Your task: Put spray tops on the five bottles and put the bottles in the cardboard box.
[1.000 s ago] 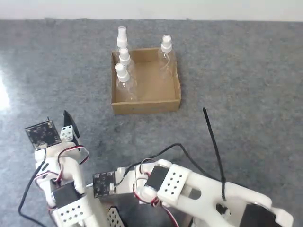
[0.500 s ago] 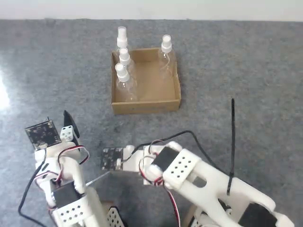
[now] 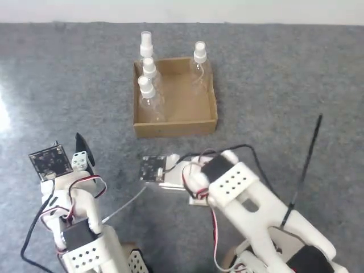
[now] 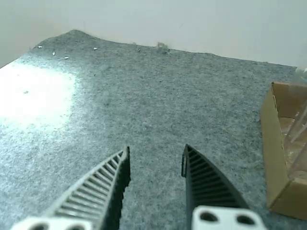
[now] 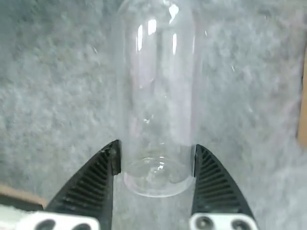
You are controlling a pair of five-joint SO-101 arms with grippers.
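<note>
A clear bottle (image 5: 156, 86) sits between the fingers of my right gripper (image 5: 156, 148), which is shut on it near its round base. The bottle's far end runs out of the right wrist view, so its top is hidden. In the high view my right arm (image 3: 227, 182) is low over the carpet, just in front of the cardboard box (image 3: 176, 126). Several bottles with white spray tops (image 3: 147, 86) stand in the box. My left gripper (image 4: 156, 153) is open over bare carpet, left of the box (image 4: 276, 143).
Grey carpet (image 3: 284, 74) covers the table. A thin pale line (image 3: 126, 206) lies on the carpet between the two arms. A black strap (image 3: 307, 153) sticks up from my right arm. There is open carpet to the right and left of the box.
My right arm has swung forward and to the right, bringing its wrist from near the arm bases to just in front of the box. The left arm has not moved.
</note>
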